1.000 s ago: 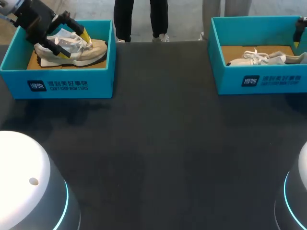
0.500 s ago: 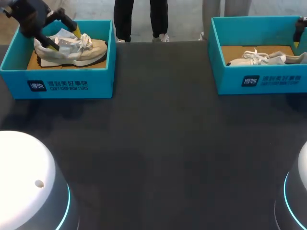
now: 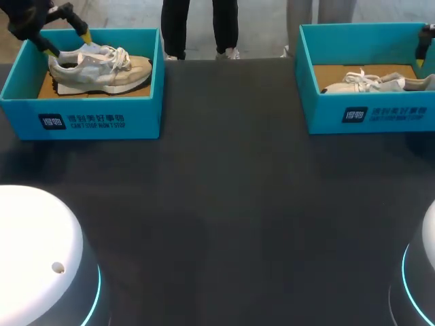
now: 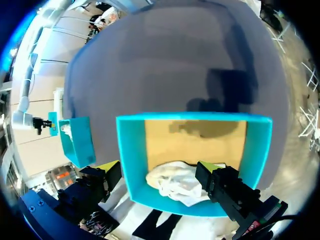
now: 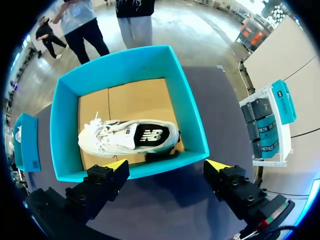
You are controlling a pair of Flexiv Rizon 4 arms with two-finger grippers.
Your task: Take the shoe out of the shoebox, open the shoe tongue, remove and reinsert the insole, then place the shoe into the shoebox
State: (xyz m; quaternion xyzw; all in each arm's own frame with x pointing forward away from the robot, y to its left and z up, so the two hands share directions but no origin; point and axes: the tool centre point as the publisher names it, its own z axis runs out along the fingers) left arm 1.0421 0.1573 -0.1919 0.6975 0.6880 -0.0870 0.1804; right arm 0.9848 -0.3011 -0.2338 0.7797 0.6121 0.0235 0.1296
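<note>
Over the left shoebox my left gripper hangs spread, empty; right gripper likewise spread; shoe lies inside, untouched or finished, I can't tell.

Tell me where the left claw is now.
Head view: the left claw is at the far left, open above the heel of the shoe inside the left shoebox.

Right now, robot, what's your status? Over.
Left end effector open over left shoebox, shoe inside, ungrasped. Right end effector open at right shoebox, second shoe inside. Nothing seen in the way.
</note>
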